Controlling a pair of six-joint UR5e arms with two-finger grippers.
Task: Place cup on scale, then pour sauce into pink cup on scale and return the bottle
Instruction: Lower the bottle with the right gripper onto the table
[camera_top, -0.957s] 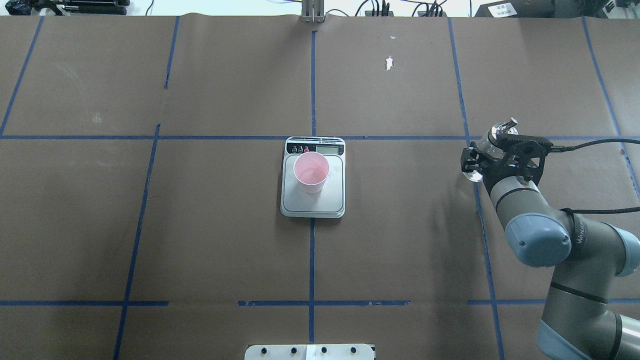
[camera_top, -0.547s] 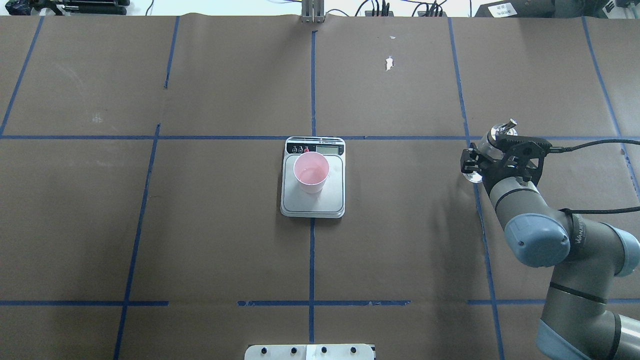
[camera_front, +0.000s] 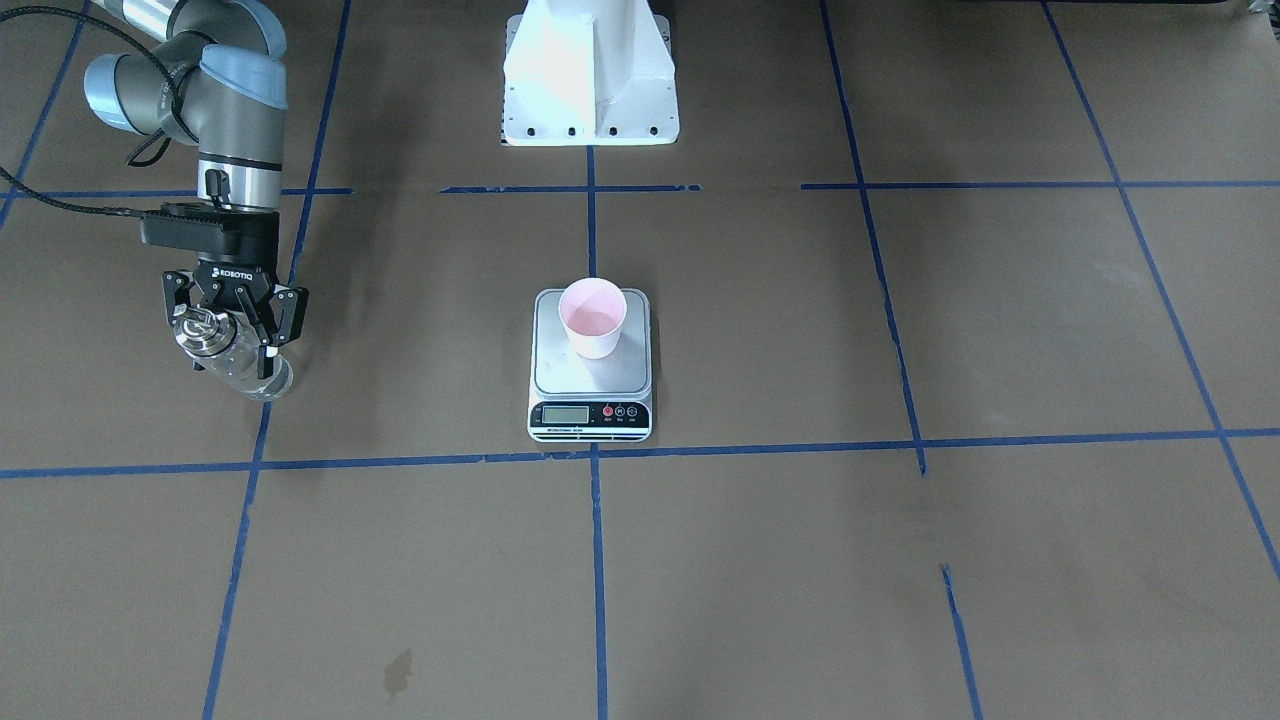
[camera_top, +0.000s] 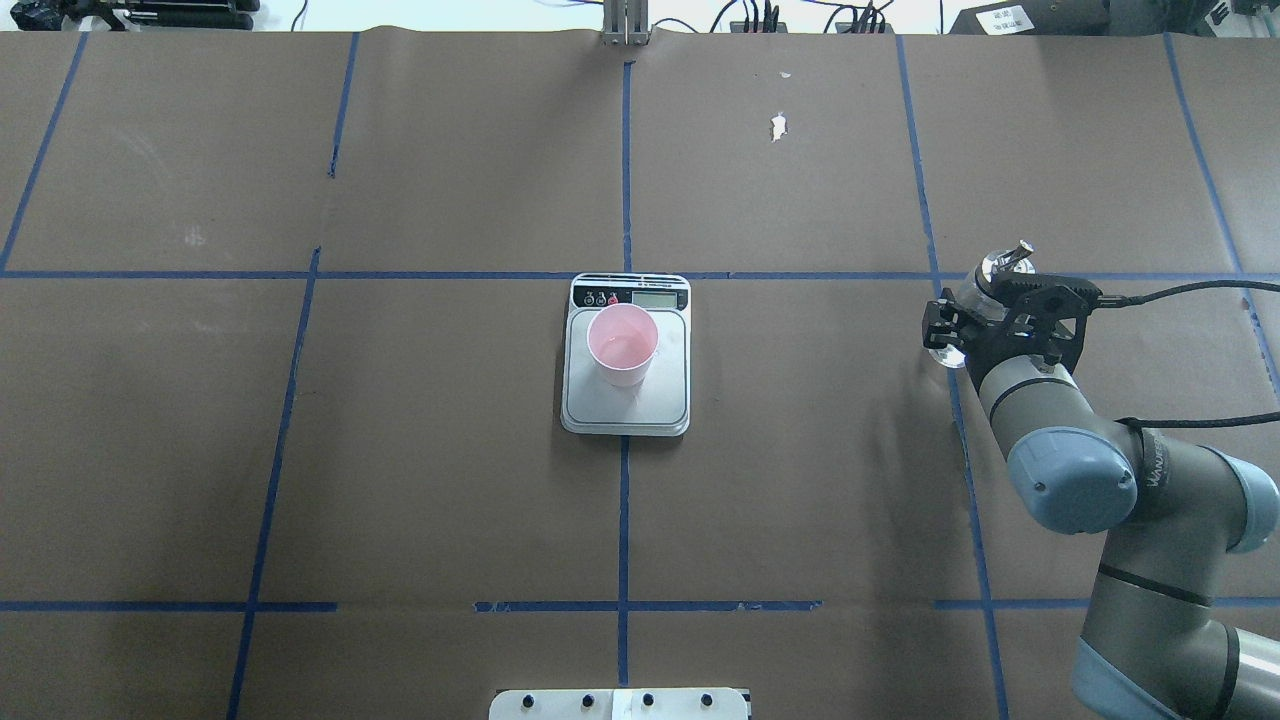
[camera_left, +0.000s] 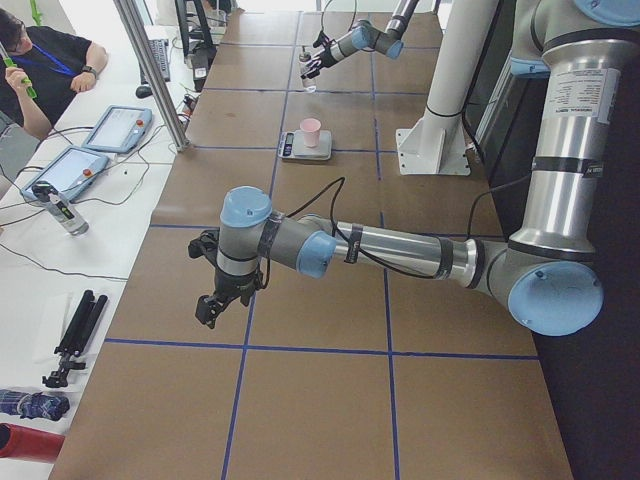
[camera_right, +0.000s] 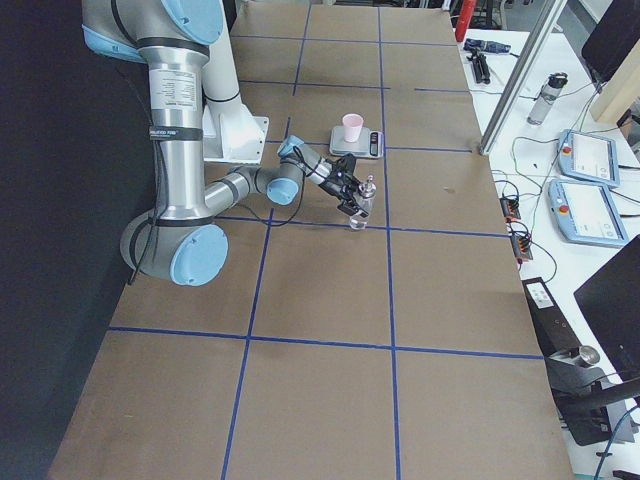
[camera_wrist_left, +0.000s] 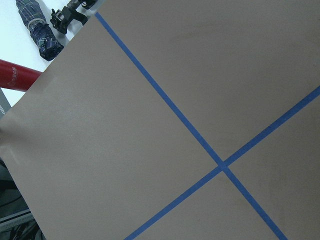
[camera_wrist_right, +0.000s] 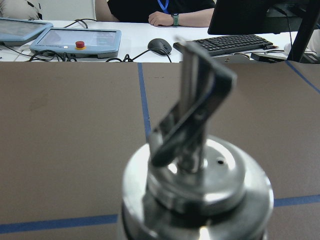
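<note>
The clear glass bottle (camera_front: 248, 374), round, with a shiny metal collar and bent spout, is held tilted above matte brown paper (camera_top: 800, 480) at the robot's right; the right gripper (camera_front: 228, 335) has its black fingers either side of the bottle, and they pinch the glass; open paper lies all around; the pale pink tapered cup (camera_top: 622, 345) sits upright on the scale (camera_top: 668, 402), on its silver plate, mid-table and well apart from the bottle; the left gripper (camera_left: 212, 305) hangs over paper, and I cannot tell how its jaws stand.

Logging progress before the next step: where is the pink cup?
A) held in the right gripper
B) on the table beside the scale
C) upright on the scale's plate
C: the cup stands upright on the scale, toward the plate's display end.
</note>
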